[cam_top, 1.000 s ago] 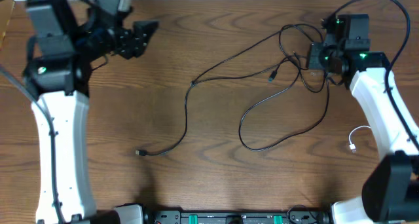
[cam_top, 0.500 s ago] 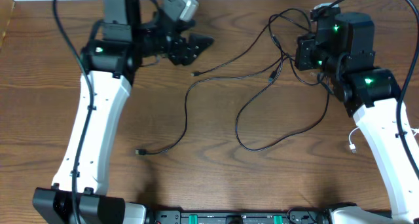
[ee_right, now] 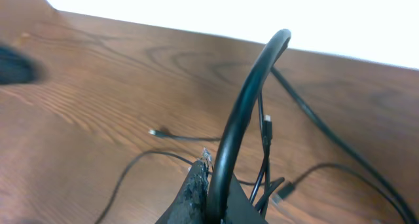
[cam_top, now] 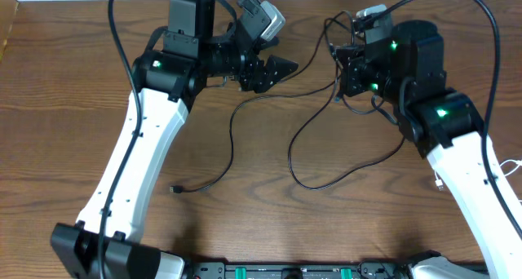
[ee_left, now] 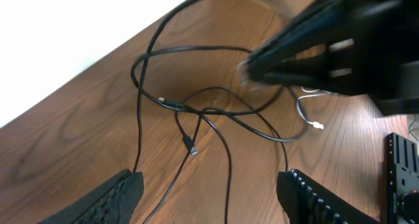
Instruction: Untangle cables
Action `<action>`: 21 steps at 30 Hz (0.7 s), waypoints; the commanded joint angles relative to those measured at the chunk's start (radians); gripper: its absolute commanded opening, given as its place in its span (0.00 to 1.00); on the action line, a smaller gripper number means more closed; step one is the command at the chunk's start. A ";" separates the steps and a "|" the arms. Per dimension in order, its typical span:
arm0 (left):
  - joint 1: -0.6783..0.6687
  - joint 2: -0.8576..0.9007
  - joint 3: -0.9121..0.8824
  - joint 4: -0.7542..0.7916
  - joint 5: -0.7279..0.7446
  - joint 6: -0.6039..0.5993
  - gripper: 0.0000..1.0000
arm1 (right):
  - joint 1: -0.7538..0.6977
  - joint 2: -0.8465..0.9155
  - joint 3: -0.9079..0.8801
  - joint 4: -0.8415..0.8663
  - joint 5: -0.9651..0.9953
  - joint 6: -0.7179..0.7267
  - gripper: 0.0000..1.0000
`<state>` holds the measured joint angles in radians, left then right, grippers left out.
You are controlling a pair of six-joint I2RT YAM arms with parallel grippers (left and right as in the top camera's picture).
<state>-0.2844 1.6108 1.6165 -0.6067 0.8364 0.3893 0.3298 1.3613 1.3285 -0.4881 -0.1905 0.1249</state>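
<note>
Thin black cables [cam_top: 232, 140] lie in loose loops across the wooden table, with one plug end [cam_top: 174, 188] at the front left. My right gripper [cam_top: 342, 71] is shut on a black cable [ee_right: 249, 99] that arcs up out of its jaws [ee_right: 213, 185], holding the tangled end above the table. My left gripper [cam_top: 276, 67] is open and empty, just left of the right one, above crossing black strands [ee_left: 196, 112] that show between its fingers [ee_left: 209, 198]. A white cable [ee_left: 302, 112] lies beyond them; it also shows at the right edge in the overhead view [cam_top: 512, 166].
The table's far edge [ee_left: 98, 60] meets a white wall close behind the cables. A black rail with green parts [cam_top: 285, 271] runs along the front edge. The right arm [cam_top: 465, 148] reaches over the table's right side.
My left arm has swung right, from the far left corner to beside the tangle. My right gripper has moved left and forward with the black cable, dragging the loops with it.
</note>
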 commanded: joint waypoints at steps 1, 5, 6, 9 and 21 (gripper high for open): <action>0.002 0.032 0.022 0.005 0.013 0.002 0.71 | 0.006 -0.085 0.000 0.008 -0.010 -0.006 0.01; 0.002 0.047 0.022 0.006 0.017 0.003 0.70 | 0.005 -0.150 0.000 0.009 -0.011 -0.008 0.01; 0.002 0.048 0.022 0.006 0.025 0.003 0.70 | 0.005 -0.163 0.000 0.008 -0.014 -0.008 0.01; 0.002 0.053 0.022 0.011 0.077 0.011 0.70 | 0.005 -0.201 0.000 0.009 -0.078 -0.016 0.01; -0.017 0.054 0.022 0.039 0.263 0.017 0.71 | 0.006 -0.230 0.000 0.034 -0.234 0.013 0.01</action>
<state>-0.2867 1.6550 1.6165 -0.5766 1.0183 0.3931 0.3332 1.1400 1.3285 -0.4614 -0.3603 0.1257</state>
